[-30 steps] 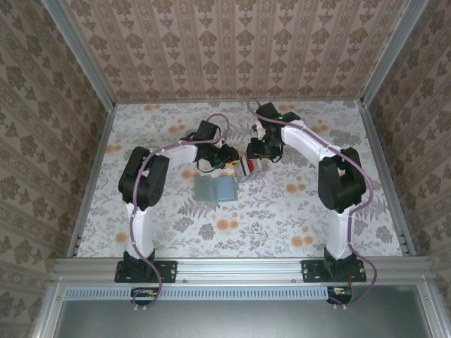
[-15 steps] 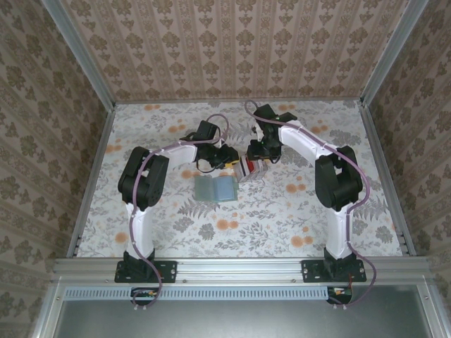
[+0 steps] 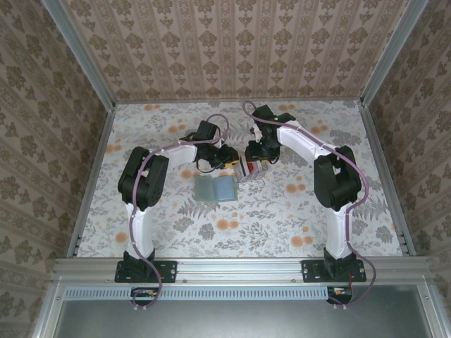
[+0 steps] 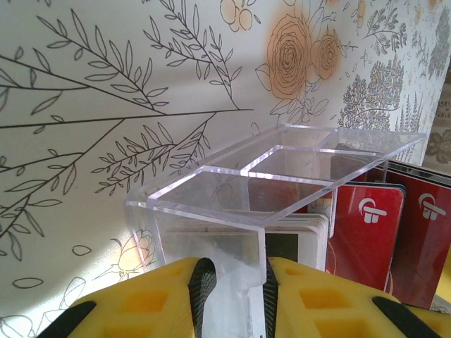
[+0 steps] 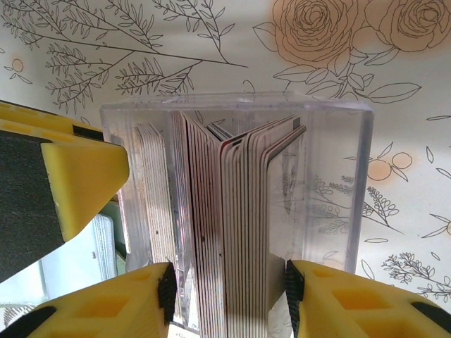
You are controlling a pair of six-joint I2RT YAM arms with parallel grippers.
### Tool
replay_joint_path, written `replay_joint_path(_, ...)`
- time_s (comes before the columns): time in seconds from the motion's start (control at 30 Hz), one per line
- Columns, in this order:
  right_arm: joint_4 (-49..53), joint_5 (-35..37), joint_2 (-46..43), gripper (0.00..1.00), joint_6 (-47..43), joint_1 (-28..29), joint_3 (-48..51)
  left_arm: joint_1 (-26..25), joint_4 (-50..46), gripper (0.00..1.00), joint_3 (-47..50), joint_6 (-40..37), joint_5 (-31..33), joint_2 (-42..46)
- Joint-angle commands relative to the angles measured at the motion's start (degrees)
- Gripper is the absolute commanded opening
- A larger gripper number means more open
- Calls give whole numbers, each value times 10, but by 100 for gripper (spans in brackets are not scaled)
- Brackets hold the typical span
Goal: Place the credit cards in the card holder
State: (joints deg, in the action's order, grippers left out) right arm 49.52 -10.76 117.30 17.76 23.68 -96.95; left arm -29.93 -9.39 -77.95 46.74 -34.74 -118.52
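Observation:
The card holder (image 4: pixel 282 163) is a clear acrylic box with compartments, standing mid-table (image 3: pixel 248 169). My left gripper (image 4: pixel 232 273) is part open astride its near wall, seen from above just left of the box (image 3: pixel 224 158). White credit cards (image 4: pixel 296 232) and red credit cards (image 4: pixel 366 225) stand on edge inside. In the right wrist view a thick stack of credit cards (image 5: pixel 232 211) stands in the card holder (image 5: pixel 338 176). My right gripper (image 5: pixel 229 282) straddles that stack, open, with a small gap at its left pad. It hangs over the box's right side (image 3: pixel 257 155).
A flat grey-green rectangle (image 3: pixel 215 189) lies on the floral table just in front of the box. A yellow finger of the left gripper (image 5: pixel 70 183) sits close on the left of the box. Metal rails and patterned walls edge the table (image 3: pixel 310 211).
The right arm's wrist and forearm have shifted slightly left over the box, and its jaws have eased apart a little. The left arm and the box have not moved.

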Motion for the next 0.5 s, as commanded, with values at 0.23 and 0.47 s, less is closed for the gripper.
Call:
replay_joint_path(0.23,16,-3,-33,46,1,3,-17,-5,-20,30,4,1,-2,19)
replay_joint_path(0.47,20,0,-36,44,-1,3,-22,-5,-18,30,4,2,-2,17)
